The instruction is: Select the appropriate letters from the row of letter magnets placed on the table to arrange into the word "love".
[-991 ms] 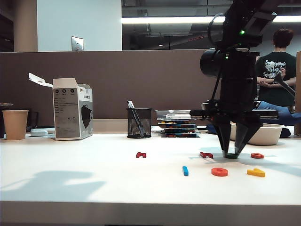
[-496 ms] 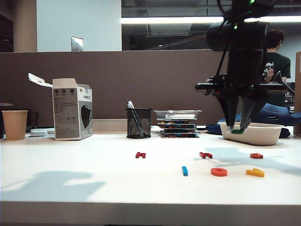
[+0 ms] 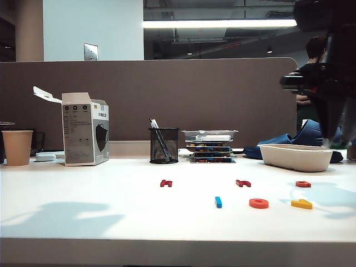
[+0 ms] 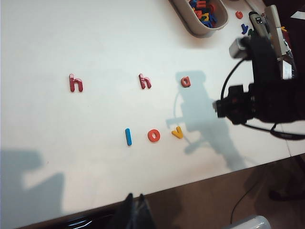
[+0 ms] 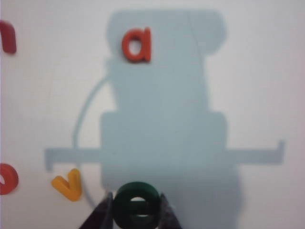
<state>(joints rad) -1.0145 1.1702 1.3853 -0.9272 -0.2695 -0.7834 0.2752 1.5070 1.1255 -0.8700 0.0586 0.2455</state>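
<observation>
The right wrist view shows the green e (image 5: pixel 137 205) clamped between the right gripper (image 5: pixel 137 210) fingers, held flat and well above the counter (image 5: pixel 267 71). Below the fingers, the yellow v (image 5: pixel 68 183) lies just off to one side, with the orange o (image 5: pixel 7 178) beyond it and the orange-red a (image 5: pixel 137 44) further out ahead.

In the left wrist view, the blue l (image 4: pixel 128 136), the o and the v are seen lined up close together, and the bare spot just past the v, on the side away from the o, is judged to be where the e belongs. That spot lies almost straight under the held letter, so a short shift and a descent seem called for.

The right arm (image 3: pixel 328 83) is seen high at the exterior view's right edge.

The left gripper (image 4: pixel 136 212) hangs back over the counter's near edge, far from the letters; its fingers look nearly together, dark and partly cropped, with nothing seen between them.
</observation>
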